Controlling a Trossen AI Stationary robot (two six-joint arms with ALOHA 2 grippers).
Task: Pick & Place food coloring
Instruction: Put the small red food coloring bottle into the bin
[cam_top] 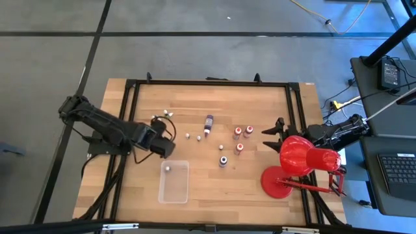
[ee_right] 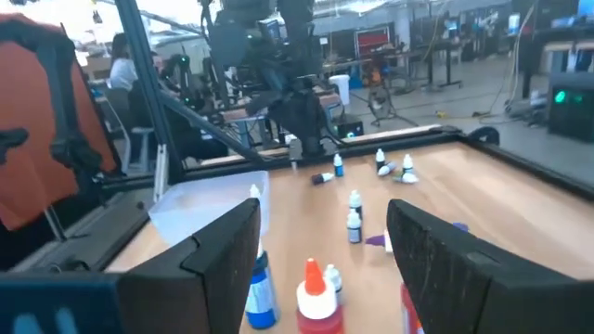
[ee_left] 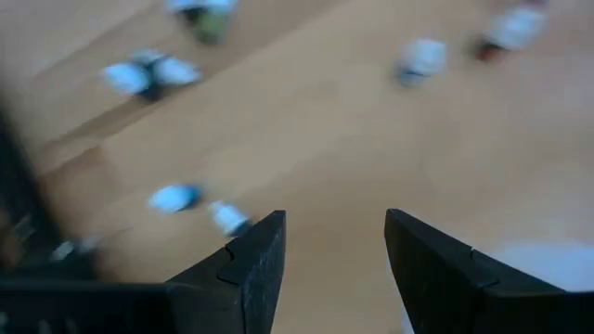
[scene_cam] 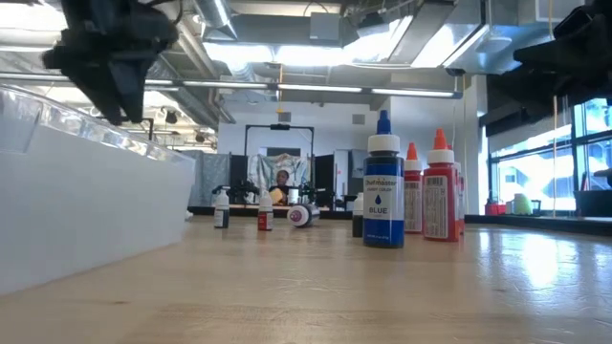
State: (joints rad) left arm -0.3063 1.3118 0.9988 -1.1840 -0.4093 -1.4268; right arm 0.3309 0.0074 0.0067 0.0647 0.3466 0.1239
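Tabletop (cam_top: 260,195) of pale wood carries everything here. Nearest the front edge lies a clear plastic tray (cam_top: 174,182), with one small white-capped bottle (cam_top: 168,168) inside it at its far end. To the right stands a red desk lamp (cam_top: 296,166), its shade leaning over the right side of the tabletop.

Just beyond the tray's far left corner hangs the left hand (cam_top: 168,147), above the wood, its fingers apart with nothing between them. The right hand (cam_top: 268,138) waits at the right edge of the tabletop beside the lamp shade, its fingers also apart and empty.

The rest of the food coloring is scattered over the middle of the tabletop. A blue-capped bottle (cam_top: 223,161) stands to the right of the tray. Past it are three red bottles (cam_top: 239,148), two of them side by side farther back. A longer purple bottle (cam_top: 208,124) lies on its side near the centre, with two tiny bottles (cam_top: 187,136) to its left. Farthest back, a small cluster of white-capped bottles (cam_top: 166,114) sits behind the left hand.
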